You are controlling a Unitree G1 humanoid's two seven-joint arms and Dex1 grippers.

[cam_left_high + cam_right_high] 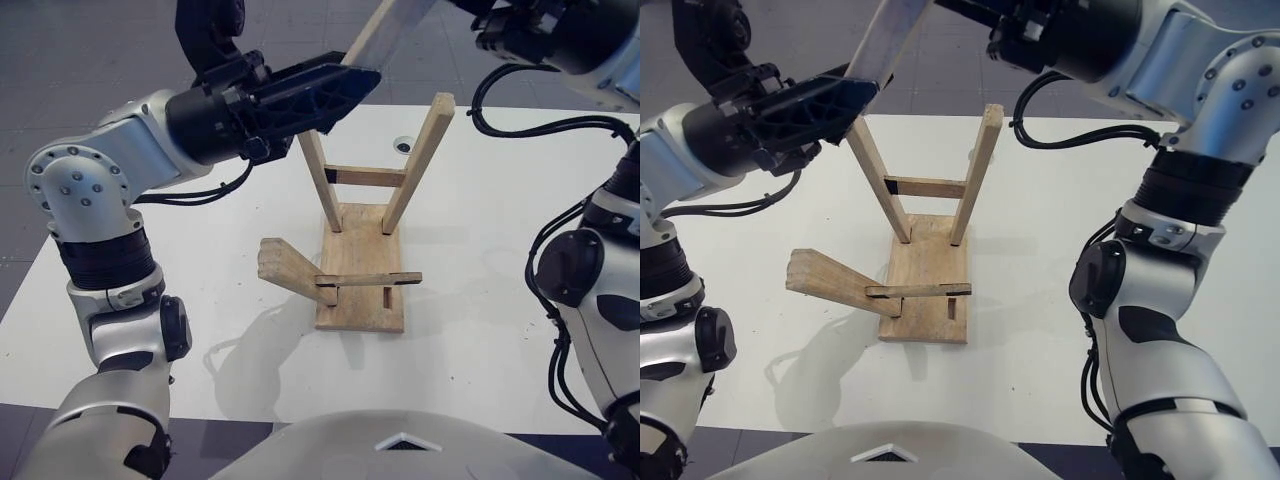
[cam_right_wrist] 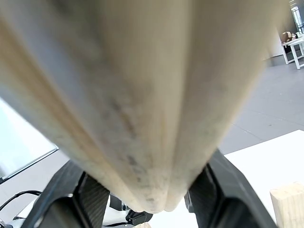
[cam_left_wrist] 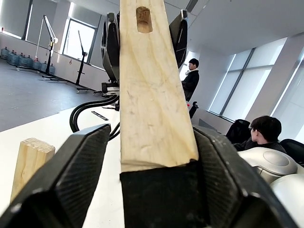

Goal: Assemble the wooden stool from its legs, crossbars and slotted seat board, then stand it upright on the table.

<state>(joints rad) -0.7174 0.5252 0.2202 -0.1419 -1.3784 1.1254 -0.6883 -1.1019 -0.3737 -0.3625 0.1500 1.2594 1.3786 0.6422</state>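
Left tool [image 1: 340, 85] is opening around the loose leg and right tool [image 3: 145, 38] is clamping it, running 7 to 1 o'clock; the seat board [image 1: 362, 290] is lying on the counter [image 1: 480, 330], 6 o'clock from the left tool.

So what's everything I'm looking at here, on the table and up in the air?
Seat board: one, light wood, flat on the middle of the table.
Upright legs: two, light wood, standing at the board's far end.
Upper crossbar: one, light wood, joining the upright legs.
Tilted leg: one, light wood, leaning off the board's near end toward the robot's left.
Lower crossbar: one, light wood, joined to the tilted leg, over the board's near end.
Held leg: one, light wood, in the air above the table.
Table: one, white.
Round fitting: one, dark, in the tabletop beyond the board.
Left end effector: one, black, opening around the held leg's lower end.
Right end effector: one, black, shut on its upper end.
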